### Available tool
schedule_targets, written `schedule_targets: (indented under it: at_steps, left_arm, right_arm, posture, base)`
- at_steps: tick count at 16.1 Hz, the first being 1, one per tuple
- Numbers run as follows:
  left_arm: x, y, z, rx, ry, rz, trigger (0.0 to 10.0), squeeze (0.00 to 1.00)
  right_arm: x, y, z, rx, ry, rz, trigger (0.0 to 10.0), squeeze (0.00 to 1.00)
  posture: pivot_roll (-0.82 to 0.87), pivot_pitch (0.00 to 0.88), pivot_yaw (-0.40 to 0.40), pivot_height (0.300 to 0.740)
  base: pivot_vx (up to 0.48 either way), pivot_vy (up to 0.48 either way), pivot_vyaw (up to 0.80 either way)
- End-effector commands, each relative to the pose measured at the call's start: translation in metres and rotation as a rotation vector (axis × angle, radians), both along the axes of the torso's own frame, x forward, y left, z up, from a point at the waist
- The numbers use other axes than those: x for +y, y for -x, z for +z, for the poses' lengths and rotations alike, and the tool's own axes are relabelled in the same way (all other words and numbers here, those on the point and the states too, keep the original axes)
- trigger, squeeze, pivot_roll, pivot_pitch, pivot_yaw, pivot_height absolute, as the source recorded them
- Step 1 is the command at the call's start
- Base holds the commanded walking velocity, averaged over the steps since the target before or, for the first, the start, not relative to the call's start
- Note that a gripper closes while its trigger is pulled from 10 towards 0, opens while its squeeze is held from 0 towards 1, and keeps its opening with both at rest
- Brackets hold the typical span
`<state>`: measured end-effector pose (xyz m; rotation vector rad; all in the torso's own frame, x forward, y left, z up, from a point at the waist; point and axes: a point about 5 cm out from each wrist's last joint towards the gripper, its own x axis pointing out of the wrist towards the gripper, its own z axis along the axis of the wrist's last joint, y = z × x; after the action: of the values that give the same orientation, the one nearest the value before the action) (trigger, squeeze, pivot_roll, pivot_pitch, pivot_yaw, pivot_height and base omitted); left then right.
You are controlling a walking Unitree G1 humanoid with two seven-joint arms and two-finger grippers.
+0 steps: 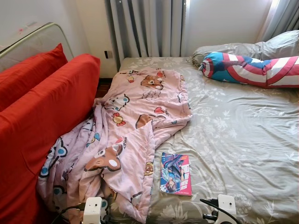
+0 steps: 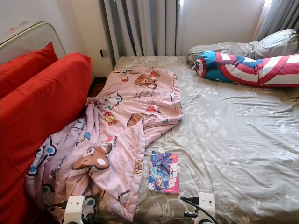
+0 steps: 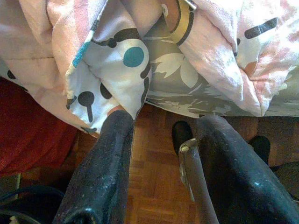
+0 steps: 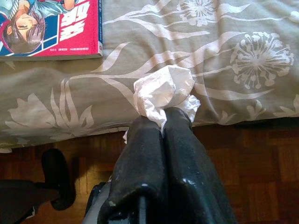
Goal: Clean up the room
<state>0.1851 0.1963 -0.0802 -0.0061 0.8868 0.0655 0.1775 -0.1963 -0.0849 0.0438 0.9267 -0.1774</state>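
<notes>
On the left stands a red fabric sofa point(image 1: 42, 107), and a pink cartoon-printed blanket point(image 1: 135, 121) hangs from the grey flowered bedsheet point(image 1: 233, 130) beside it. The left gripper point(image 3: 159, 140) waits with fingers spread wide at the blanket's hanging edge, above the wooden floor point(image 3: 154, 186). A colourful comic book point(image 1: 176, 173) lies near the bed's front edge. The right gripper point(image 4: 163, 122) is clamped on a crumpled white tissue point(image 4: 163, 93) at that edge.
</notes>
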Motion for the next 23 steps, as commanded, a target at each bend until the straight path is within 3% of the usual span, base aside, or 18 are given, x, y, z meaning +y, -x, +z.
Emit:
schedule_targets:
  at_steps: [1,23]
  left_arm:
    - [0.0041,0.0027,-0.0012,0.021,-0.009,0.007,10.0,0.0]
    - [0.0048,0.0029,-0.0013,0.023,-0.009,0.02,10.0,0.0]
  right_arm:
    - [0.0028,0.0051,-0.003,0.025,-0.006,0.005,10.0,0.0]
    - [0.0066,0.002,-0.0022,0.022,-0.001,0.03,10.0,0.0]
  posture:
    - [-0.02,0.006,0.045,0.74]
    - [-0.01,0.007,0.046,0.74]
  base:
    - [-0.255,0.0,0.0]
    - [-0.273,0.0,0.0]
